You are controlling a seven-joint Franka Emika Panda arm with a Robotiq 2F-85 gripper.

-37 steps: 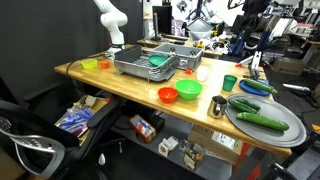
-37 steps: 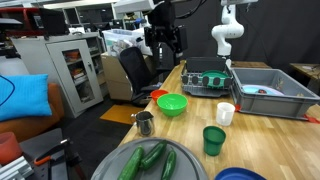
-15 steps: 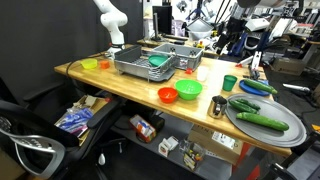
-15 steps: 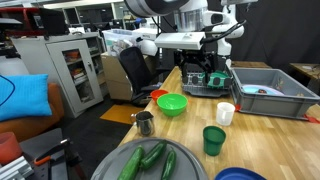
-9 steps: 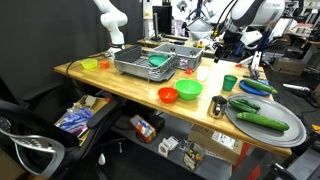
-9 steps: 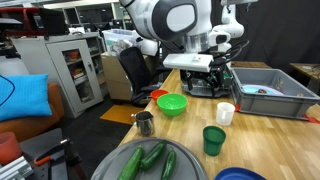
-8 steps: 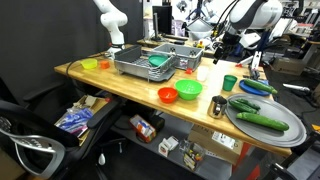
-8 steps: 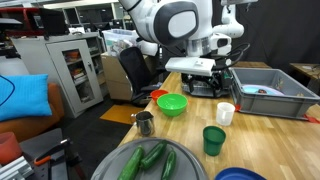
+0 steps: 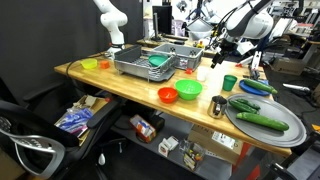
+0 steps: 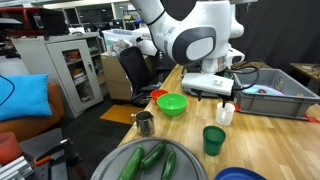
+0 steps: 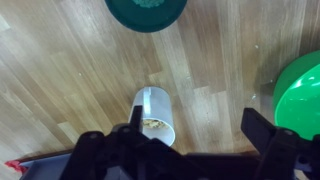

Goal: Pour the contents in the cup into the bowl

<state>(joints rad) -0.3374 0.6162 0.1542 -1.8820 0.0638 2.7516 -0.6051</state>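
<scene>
A white translucent cup with light crumbs inside stands on the wooden table, also seen in both exterior views. My gripper is open and hangs just above it. In the wrist view the cup sits between the jaws, close against the left finger, with a wide gap to the right finger. A green bowl stands beside the cup. A red bowl sits next to the green one.
A dark green cup stands close to the white cup. A metal cup and a grey plate of cucumbers are near the table's end. A dish rack and a grey bin stand further back.
The arm has swung in over the table and come down. My open gripper now hangs over the white cup. The cups and bowls have not moved.
</scene>
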